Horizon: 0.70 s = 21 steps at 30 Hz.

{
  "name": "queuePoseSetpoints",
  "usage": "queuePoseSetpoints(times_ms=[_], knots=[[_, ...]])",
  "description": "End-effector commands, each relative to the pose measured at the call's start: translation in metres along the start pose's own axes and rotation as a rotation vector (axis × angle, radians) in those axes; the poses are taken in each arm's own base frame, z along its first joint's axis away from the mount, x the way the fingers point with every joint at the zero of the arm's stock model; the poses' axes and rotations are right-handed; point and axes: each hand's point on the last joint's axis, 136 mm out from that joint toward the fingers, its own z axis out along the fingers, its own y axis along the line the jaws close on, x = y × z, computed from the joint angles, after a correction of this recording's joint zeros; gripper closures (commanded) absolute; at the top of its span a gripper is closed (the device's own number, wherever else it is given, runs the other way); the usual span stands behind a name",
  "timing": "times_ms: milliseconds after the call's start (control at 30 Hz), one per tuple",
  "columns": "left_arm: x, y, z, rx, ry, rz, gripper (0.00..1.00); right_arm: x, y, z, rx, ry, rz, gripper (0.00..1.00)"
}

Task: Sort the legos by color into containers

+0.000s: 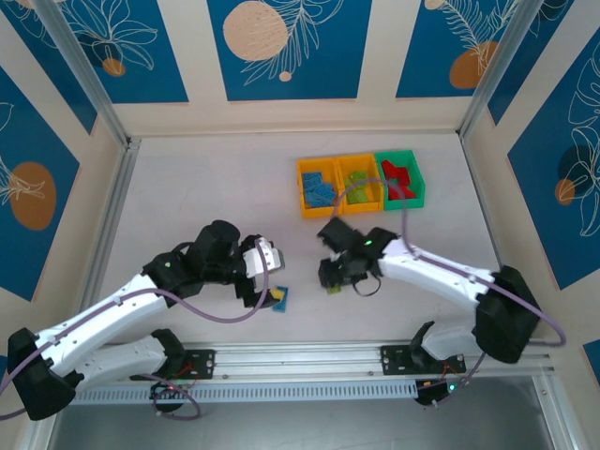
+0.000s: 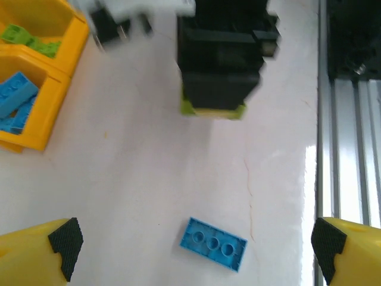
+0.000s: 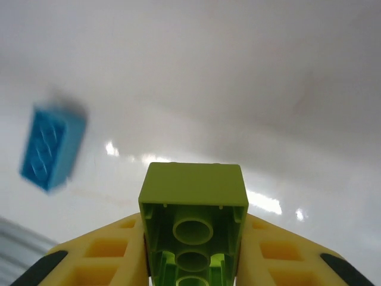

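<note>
My right gripper (image 3: pixel 193 253) is shut on a lime green lego (image 3: pixel 193 220), held underside up just above the table; the same lego (image 1: pixel 333 287) hangs at mid-table. A blue lego (image 2: pixel 212 244) lies flat on the table between the wide-open fingers of my left gripper (image 2: pixel 195 245), which hovers above it (image 1: pixel 279 300). It also lies off to the left of the held lego (image 3: pixel 50 149). The containers stand in a row at the back: a yellow bin (image 1: pixel 304 187) with blue legos, a yellow bin (image 1: pixel 360 161) with green ones, and a green bin (image 1: pixel 417 183) with red ones.
An aluminium rail (image 1: pixel 309 356) runs along the near table edge, close to the right of the blue lego (image 2: pixel 351 149). The yellow bins' corner (image 2: pixel 56 89) sits far left. Metal posts and patterned walls (image 1: pixel 281 47) enclose the table.
</note>
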Motion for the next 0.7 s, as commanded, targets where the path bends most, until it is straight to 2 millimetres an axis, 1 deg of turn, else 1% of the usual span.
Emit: queuePoseSetpoints(times_ms=[0,67,167,267,333,367,400,467,500,567,667], knots=[[-0.017,0.014,0.005,-0.072,-0.083,-0.069,0.00,-0.073,-0.031,-0.023,0.026,-0.251,0.119,0.67],[-0.021,0.025,0.008,-0.115,-0.082,-0.090,0.00,-0.121,-0.064,-0.034,0.074,-0.357,0.211,0.68],[-0.023,0.034,0.009,-0.146,-0.044,-0.133,0.00,-0.177,-0.105,-0.035,0.130,-0.414,0.293,0.68],[-0.022,0.036,0.010,-0.148,-0.019,-0.181,0.00,-0.220,-0.135,-0.020,0.170,-0.397,0.315,0.68],[-0.021,0.038,0.008,-0.166,-0.019,-0.216,0.00,-0.242,-0.147,-0.010,0.174,-0.387,0.321,0.66],[-0.020,0.040,0.007,-0.178,-0.020,-0.236,0.00,-0.251,-0.151,-0.003,0.173,-0.377,0.323,0.64],[-0.020,0.042,0.005,-0.190,-0.023,-0.256,0.00,-0.257,-0.152,0.003,0.165,-0.363,0.322,0.59],[-0.018,0.047,0.003,-0.220,-0.014,-0.324,0.00,-0.266,-0.154,0.009,0.163,-0.326,0.330,0.42],[-0.016,0.049,0.004,-0.231,0.000,-0.361,0.00,-0.268,-0.153,0.007,0.168,-0.313,0.334,0.39],[-0.008,0.053,0.009,-0.253,0.050,-0.464,0.00,-0.269,-0.149,-0.002,0.169,-0.320,0.332,0.37],[0.014,0.060,0.020,-0.311,0.167,-0.623,0.00,-0.261,-0.139,-0.028,0.143,-0.357,0.346,0.36]])
